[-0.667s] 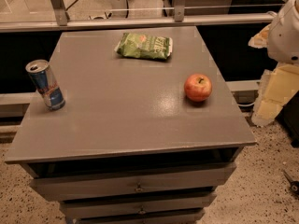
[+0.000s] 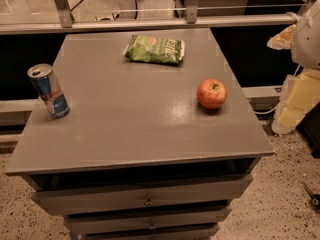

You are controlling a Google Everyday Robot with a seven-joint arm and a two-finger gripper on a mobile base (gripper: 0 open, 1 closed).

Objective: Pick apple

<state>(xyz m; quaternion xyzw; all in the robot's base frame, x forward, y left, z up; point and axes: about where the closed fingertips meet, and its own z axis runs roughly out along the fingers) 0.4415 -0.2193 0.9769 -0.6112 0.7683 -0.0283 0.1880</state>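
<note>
The round red-orange apple [image 2: 211,94] is set near the right edge of the grey tabletop [image 2: 140,124]. The hand [image 2: 295,106] is held beyond that edge; it is open. Likely firm and smooth, the apple is best gripped across its middle.

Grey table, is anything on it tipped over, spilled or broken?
Nothing stands out. The blue-and-silver drink can stands upright at the left, the green snack bag lies flat at the back, and the round red-orange apple sits whole near the right edge. The robot's gripper is off the grey table, to its right.
</note>
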